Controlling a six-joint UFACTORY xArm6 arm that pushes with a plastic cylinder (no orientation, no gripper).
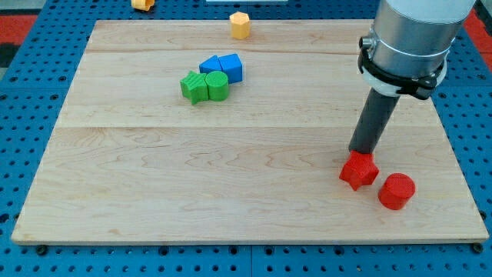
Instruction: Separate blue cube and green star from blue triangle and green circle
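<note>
Four blocks sit packed together in the upper middle of the wooden board (154,177). The blue cube (231,67) is at the cluster's upper right and the blue triangle (210,64) touches its left side. The green star (194,87) is at the lower left and the green circle (217,85) is beside it on the right, under the cube. My tip (360,152) is far away at the view's lower right, touching the top of a red star (358,171).
A red cylinder (396,191) lies right of the red star near the board's bottom right. A yellow hexagon block (241,25) sits at the board's top edge. Another yellow block (141,4) lies off the board at the view's top.
</note>
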